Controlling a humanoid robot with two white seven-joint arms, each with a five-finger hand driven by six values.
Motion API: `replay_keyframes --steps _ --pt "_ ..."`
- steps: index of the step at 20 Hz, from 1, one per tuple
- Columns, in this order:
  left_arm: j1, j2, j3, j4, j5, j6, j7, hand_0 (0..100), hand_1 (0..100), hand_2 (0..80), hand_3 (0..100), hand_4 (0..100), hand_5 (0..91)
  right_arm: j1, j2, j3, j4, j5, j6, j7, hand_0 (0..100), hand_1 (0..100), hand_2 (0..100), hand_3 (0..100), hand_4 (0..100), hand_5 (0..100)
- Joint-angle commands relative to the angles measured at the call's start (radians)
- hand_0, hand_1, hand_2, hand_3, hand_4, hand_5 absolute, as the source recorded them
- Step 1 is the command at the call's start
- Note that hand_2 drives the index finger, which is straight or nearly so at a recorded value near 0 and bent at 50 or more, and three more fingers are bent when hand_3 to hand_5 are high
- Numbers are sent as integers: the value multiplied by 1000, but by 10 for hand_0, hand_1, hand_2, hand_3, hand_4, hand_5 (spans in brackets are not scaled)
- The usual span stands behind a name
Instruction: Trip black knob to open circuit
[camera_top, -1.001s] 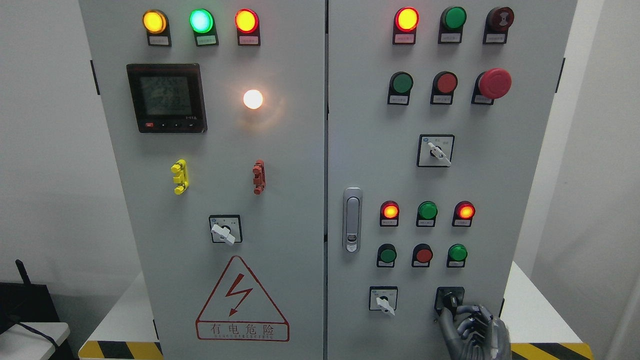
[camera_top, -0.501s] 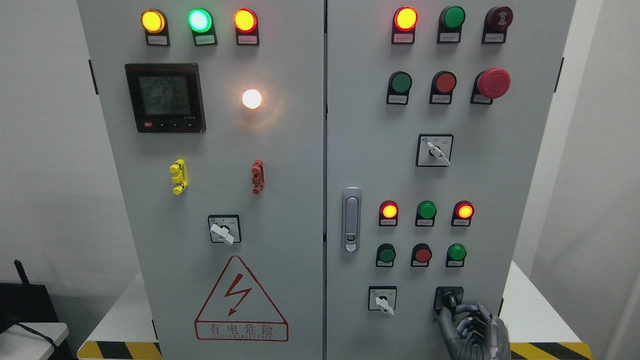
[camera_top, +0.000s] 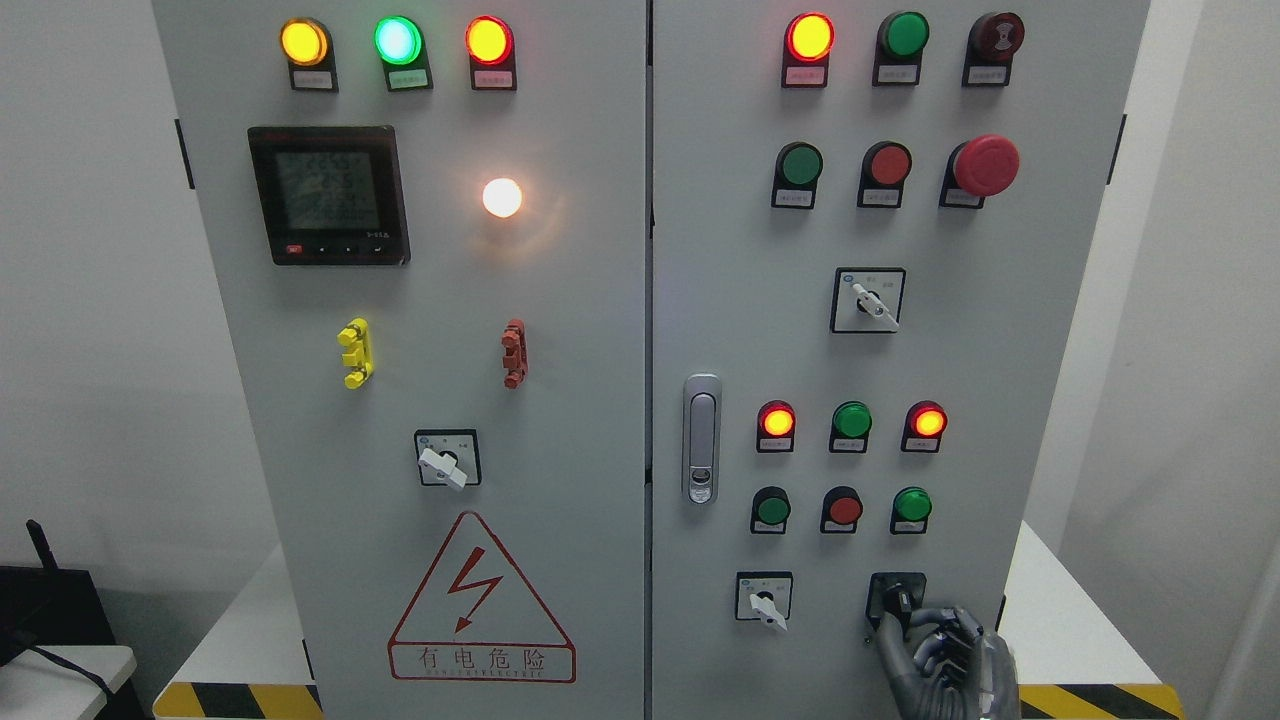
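Cabinet (camera_top: 560, 420) is filling most of the head view, two grey doors side by side with lamps, buttons and rotary switches. Left door is showing a dark meter (camera_top: 329, 195), a lit white lamp (camera_top: 502, 197) and a red lightning warning triangle (camera_top: 481, 598) low down. Right door is carrying a red mushroom stop button (camera_top: 985, 165) top right, a door latch (camera_top: 702, 438) at its left edge, and rows of red and green lamps. Black knob (camera_top: 898, 598) is sitting at the bottom right of the right door, just right of a white-handled selector (camera_top: 765, 600). Right hand (camera_top: 945, 655) is coming up from the bottom edge, thumb and fingers curling against the knob's lower side; looks like it is gripping the knob, though the contact is small and partly hidden. Left hand is not showing.

Risks, as judged: grip is looking shallow and low on the knob, so fingers could be slipping off when twisting, leaving the circuit closed. Turning too little may be failing to trip it. A stray slide left could be bumping the white selector.
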Motion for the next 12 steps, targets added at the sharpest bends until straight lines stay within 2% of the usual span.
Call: replay_keyframes --steps 1,3,12 --pt "-8 0 0 0 -32 1 0 120 389 0 0 0 0 0 2 -17 -1 -18 -1 9 491 734 599 913 938 976" --pt "-8 -1 0 0 -32 1 0 120 389 0 0 0 0 0 2 -18 -1 -18 -1 22 491 733 600 915 939 976" --pt "-8 0 0 0 -34 1 0 120 389 0 0 0 0 0 2 -17 -2 -18 -1 28 492 735 606 922 942 976"
